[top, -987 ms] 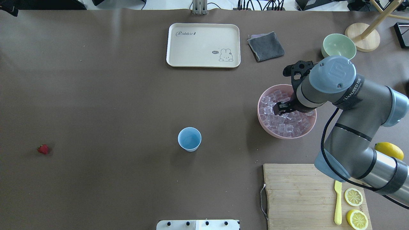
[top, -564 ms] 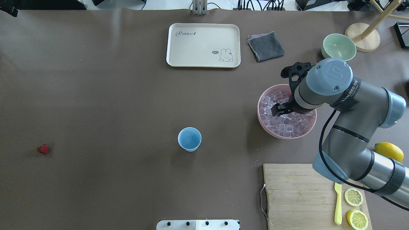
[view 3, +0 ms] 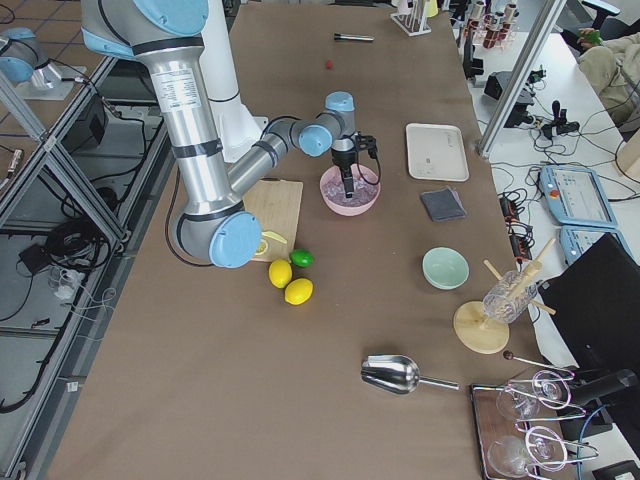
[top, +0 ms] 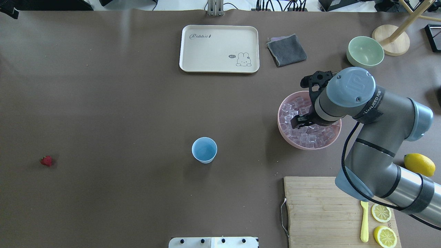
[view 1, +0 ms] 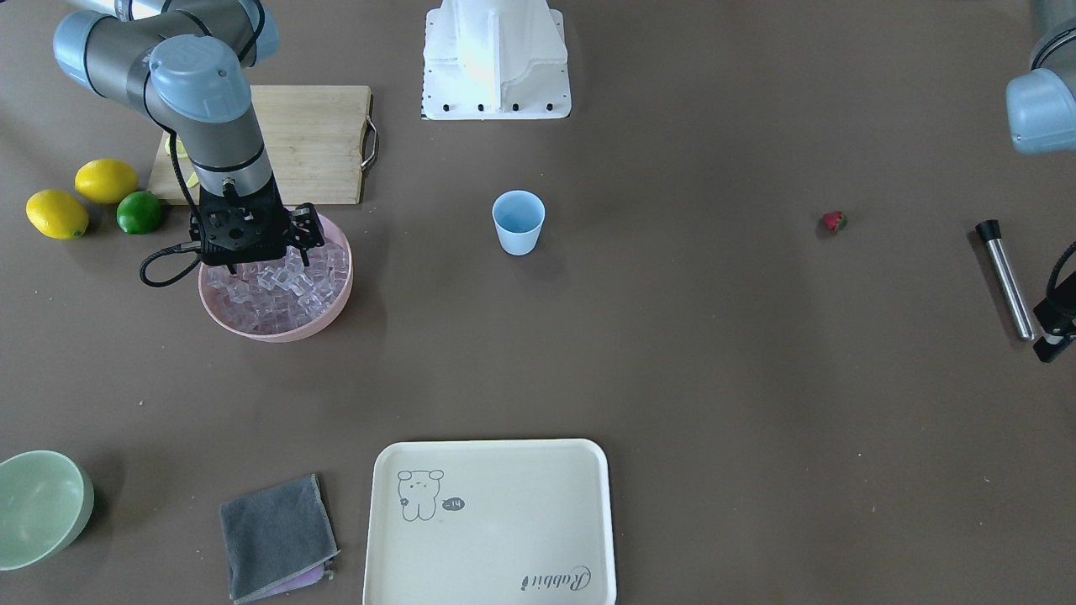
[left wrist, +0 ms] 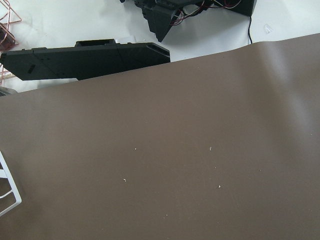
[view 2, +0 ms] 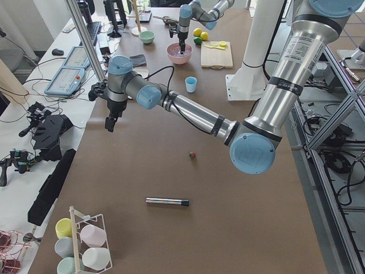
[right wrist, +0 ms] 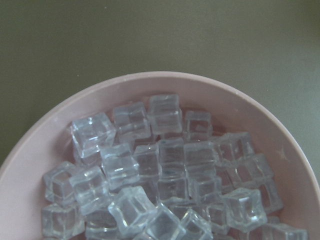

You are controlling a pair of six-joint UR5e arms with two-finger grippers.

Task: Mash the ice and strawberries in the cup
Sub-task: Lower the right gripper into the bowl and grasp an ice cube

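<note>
The right hand (top: 297, 122) hangs just above the ice (right wrist: 165, 170) piled in the pink bowl (top: 311, 147) beneath it, spread or pressed together I cannot tell; cubes look hard, slick, light, best pinched across flat faces.

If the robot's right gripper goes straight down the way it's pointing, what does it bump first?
The ice. The right gripper points down over the pink bowl, so its fingers would likely hit the top cubes of the pile before anything else.

clear ice (right wrist: 165, 165) in a pink bowl (right wrist: 300, 175); light blue cup (top: 204, 150), red strawberry (top: 46, 161), brown surface (top: 103, 103), cream rabbit-print tray (top: 218, 48).
</note>
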